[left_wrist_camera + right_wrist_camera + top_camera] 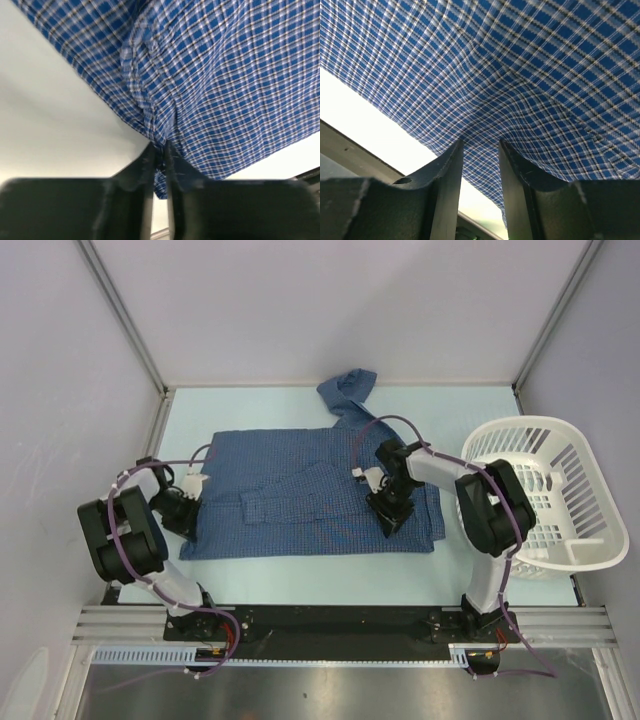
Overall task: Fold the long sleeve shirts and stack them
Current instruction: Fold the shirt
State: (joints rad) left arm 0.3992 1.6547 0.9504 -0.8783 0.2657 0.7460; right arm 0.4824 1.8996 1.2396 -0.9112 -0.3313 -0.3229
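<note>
One blue checked long sleeve shirt (300, 502) lies spread flat on the pale table (250, 405). A sleeve is folded across its body and a bunched part (348, 390) sticks out at the far edge. My left gripper (186, 512) is at the shirt's left edge. In the left wrist view its jaws (160, 148) are pinched shut on a gathered fold of the shirt (225, 75). My right gripper (391, 520) is over the shirt's near right part. Its fingers (480, 144) stand apart, tips pressed into the cloth (520, 65), which dimples between them.
A white slatted laundry basket (560, 490) stands at the right edge of the table, close beside the right arm. White walls with metal posts close in the back and sides. A black rail with both arm bases runs along the near edge.
</note>
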